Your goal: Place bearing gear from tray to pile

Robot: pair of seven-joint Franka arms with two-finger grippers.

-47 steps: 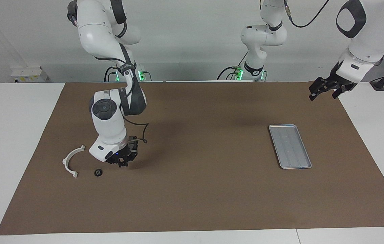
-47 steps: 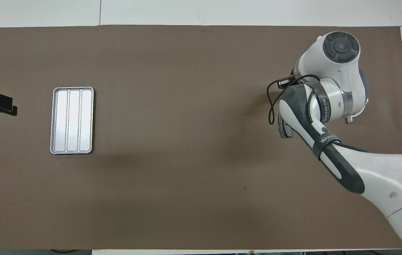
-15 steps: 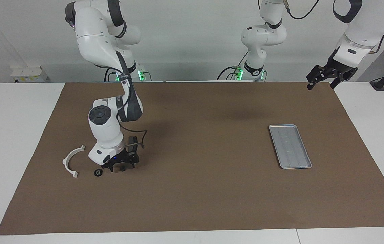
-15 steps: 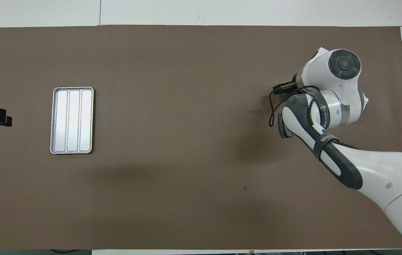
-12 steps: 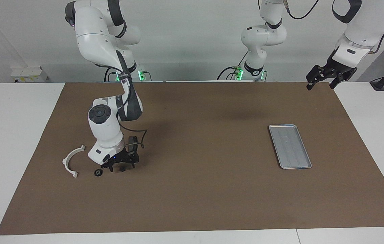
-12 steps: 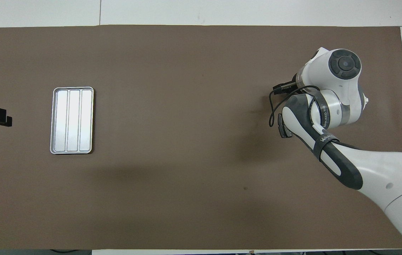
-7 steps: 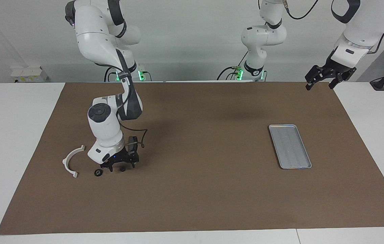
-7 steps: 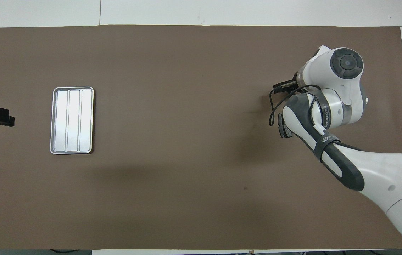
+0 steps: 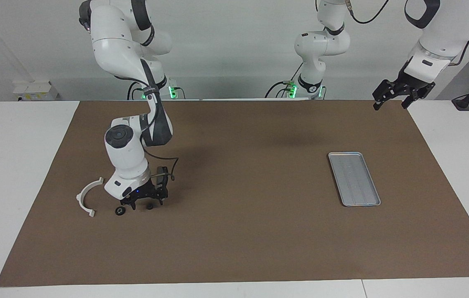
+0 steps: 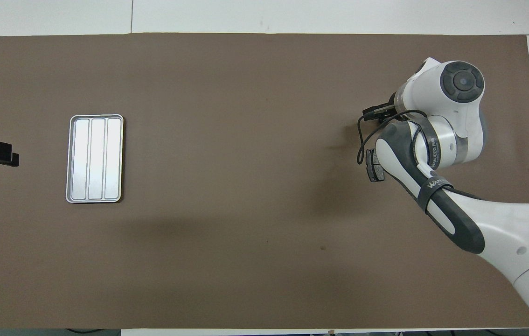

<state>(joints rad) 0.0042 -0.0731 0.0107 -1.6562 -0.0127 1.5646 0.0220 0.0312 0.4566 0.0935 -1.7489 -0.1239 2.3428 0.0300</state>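
The silver-grey tray [image 9: 354, 179] lies bare on the brown mat at the left arm's end; it also shows in the overhead view [image 10: 95, 158]. My right gripper [image 9: 144, 204] is down at the mat, open, with a small black bearing gear [image 9: 150, 206] lying between its fingers. A second small black round part [image 9: 120, 211] lies beside it, next to the white half-ring bracket [image 9: 87, 196] of the pile. A dark grey plate shows beside my right gripper. In the overhead view the right arm [image 10: 432, 135] covers most of the pile. My left gripper [image 9: 391, 99] is open and empty, held high over the mat's corner.
The brown mat [image 9: 242, 231] covers most of the white table. The right arm's elbow and wrist [image 9: 129, 157] lean over the pile, with a cable loop [image 9: 174, 161] hanging off the wrist.
The right gripper came down to the mat and opened, leaving the gear on the mat. In the last second its wrist leaned slightly toward the bracket. The left gripper rose and drew back.
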